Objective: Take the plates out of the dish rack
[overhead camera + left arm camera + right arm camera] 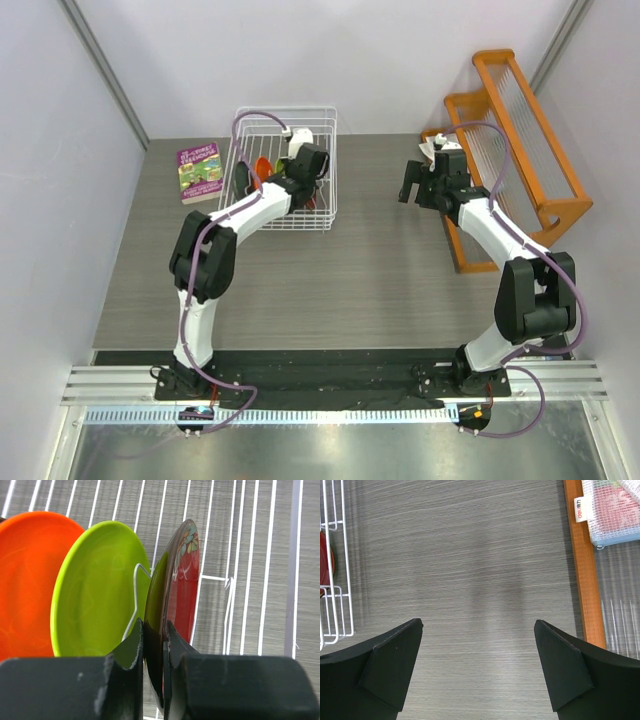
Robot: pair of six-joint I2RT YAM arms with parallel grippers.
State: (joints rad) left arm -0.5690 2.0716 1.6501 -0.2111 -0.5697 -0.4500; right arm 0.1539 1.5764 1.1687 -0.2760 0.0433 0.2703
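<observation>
The white wire dish rack (332, 170) stands at the back of the table, left of centre. In the left wrist view, three plates stand upright in it: the orange plate (27, 580), the lime green plate (100, 595) and the dark red floral plate (182, 590). My left gripper (155, 630) reaches down into the rack (245, 580) and is shut on the rim of the dark red plate. The dark teal-grey plate (240, 178) shows only dimly at the rack's left. My right gripper (479, 625) hangs open and empty over bare table, right of the rack (340, 605).
An orange wooden rack with clear slats (520, 150) stands at the back right; its base (582, 580) lies just right of my right gripper. A purple book (200, 172) lies left of the dish rack. Grey walls close in both sides.
</observation>
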